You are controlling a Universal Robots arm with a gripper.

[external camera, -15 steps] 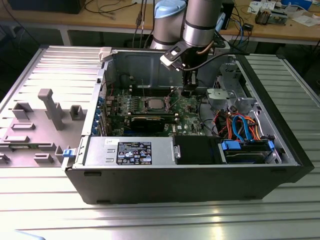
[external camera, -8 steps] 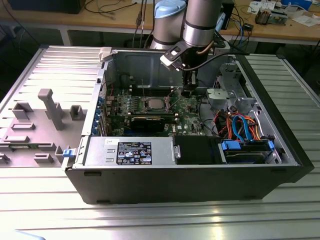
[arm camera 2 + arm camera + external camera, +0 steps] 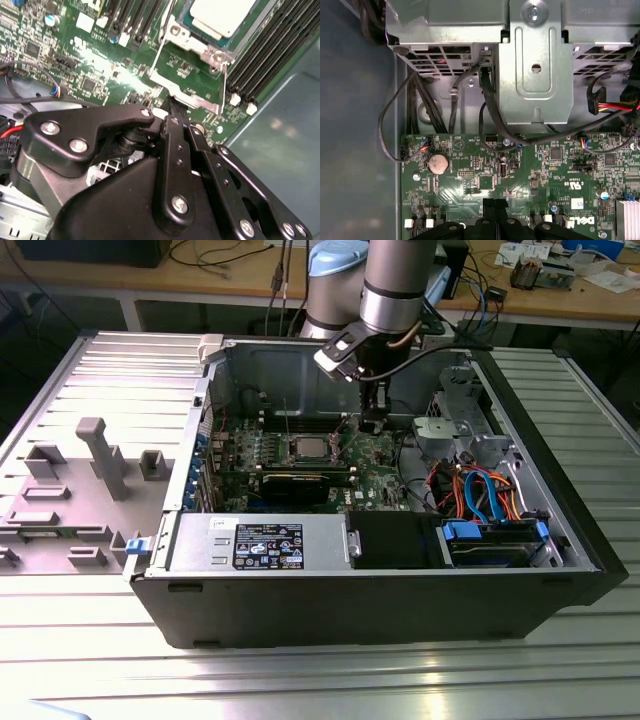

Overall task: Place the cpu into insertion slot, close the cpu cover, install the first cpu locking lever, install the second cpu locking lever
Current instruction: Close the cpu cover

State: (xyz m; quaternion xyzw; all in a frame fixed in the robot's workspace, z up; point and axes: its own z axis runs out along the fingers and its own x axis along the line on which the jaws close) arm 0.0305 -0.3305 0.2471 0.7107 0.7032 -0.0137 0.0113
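Centre of the exterior view: cpu (image 3: 308, 447) sits in the insertion slot (image 3: 289, 448). Just right of it is my gripper (image 3: 372, 425), fingers pinched together with nothing visible between them, tips low beside the open cpu cover (image 3: 160, 40). Risk: a sideways slip bends that cover or gouges the motherboard (image 3: 385, 462).

The small square cpu (image 3: 220, 17) has a smooth, pale, satin metal top. The thin silvery metal cpu cover (image 3: 197, 44) is bare and shiny. The black hand (image 3: 172, 107) looks matt, with bright steel screws. The green circuit board (image 3: 470, 185) is glossy. The ribbed aluminium tabletop (image 3: 300, 680) gleams.
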